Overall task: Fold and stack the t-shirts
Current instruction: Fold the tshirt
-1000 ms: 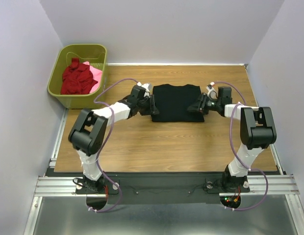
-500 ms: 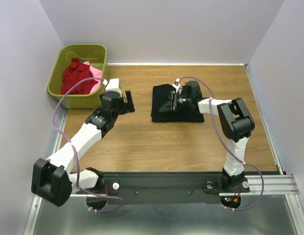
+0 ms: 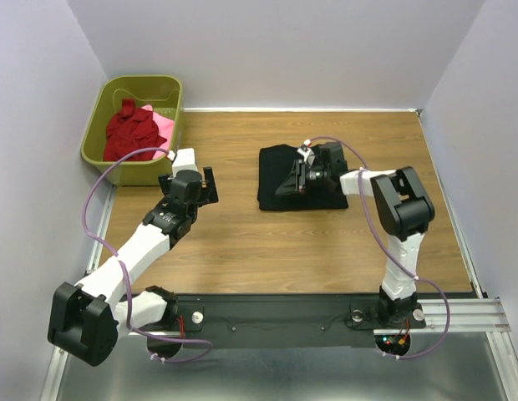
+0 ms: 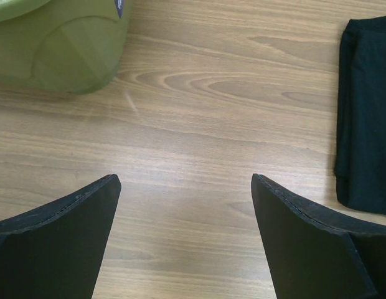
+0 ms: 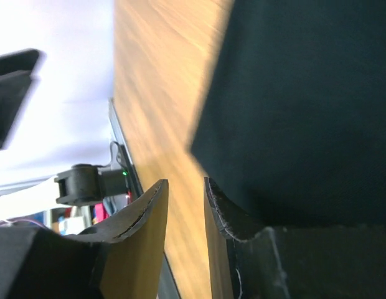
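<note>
So the black t-shirt is lying folded into a rough rectangle on the wooden table, a bit right of the middle towards the far side. The right tool is down low over the shirt's left half. On its wrist cam the jaws are only a narrow slit apart, and all I can see in the gap is wood. The black cloth sits right up against one finger, so it doesn't look like it's actually pinching anything. The left tool is wide open and empty over bare table, between the shirt and the olive-green basket in the far left corner. The dark red t-shirt and the pink one are bunched up inside that basket, not folded.
</note>
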`<act>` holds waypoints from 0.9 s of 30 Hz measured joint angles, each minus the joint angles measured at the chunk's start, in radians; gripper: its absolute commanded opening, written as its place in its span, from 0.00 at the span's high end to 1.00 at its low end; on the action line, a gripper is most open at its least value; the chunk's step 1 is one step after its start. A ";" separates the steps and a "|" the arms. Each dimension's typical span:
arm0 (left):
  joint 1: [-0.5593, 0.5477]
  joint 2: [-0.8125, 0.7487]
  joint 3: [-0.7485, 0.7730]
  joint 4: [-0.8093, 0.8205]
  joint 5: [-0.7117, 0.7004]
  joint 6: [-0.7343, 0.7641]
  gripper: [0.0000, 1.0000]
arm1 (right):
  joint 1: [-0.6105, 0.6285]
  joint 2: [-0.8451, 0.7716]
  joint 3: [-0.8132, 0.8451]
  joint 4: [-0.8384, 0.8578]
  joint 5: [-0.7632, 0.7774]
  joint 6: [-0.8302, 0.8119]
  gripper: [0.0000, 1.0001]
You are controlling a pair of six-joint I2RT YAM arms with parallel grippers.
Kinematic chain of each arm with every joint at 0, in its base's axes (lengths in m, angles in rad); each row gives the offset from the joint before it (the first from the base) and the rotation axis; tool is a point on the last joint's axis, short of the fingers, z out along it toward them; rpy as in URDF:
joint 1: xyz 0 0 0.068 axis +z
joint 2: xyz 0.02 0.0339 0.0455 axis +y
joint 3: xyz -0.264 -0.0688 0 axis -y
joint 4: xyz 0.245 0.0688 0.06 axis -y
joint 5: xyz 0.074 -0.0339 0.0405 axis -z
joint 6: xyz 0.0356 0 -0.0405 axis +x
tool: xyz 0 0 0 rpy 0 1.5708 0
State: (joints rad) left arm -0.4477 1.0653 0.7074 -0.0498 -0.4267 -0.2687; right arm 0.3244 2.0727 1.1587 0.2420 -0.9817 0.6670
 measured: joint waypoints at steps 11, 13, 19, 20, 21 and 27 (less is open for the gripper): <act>0.000 -0.003 0.000 0.007 -0.021 0.010 0.02 | -0.128 -0.187 -0.117 -0.045 -0.034 -0.085 0.65; 0.000 -0.003 0.000 0.008 -0.023 0.012 0.02 | -0.133 -0.146 -0.150 -0.069 -0.045 -0.116 0.66; 0.000 -0.003 0.000 0.008 -0.031 0.018 0.02 | -0.146 -0.043 -0.196 -0.124 -0.072 -0.176 0.66; 0.000 -0.003 0.000 0.008 -0.033 0.018 0.02 | -0.150 -0.047 -0.196 -0.126 -0.075 -0.183 0.66; 0.000 -0.003 0.000 0.008 -0.035 0.018 0.02 | -0.154 -0.055 -0.196 -0.131 -0.075 -0.185 0.66; 0.000 -0.002 0.000 0.008 -0.037 0.022 0.02 | -0.216 -0.172 -0.161 -0.188 -0.039 -0.183 0.65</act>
State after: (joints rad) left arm -0.4477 1.0630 0.7074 -0.0422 -0.4641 -0.2470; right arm 0.1089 1.9011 0.9981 0.0544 -1.0203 0.4835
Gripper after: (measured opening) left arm 0.985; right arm 0.342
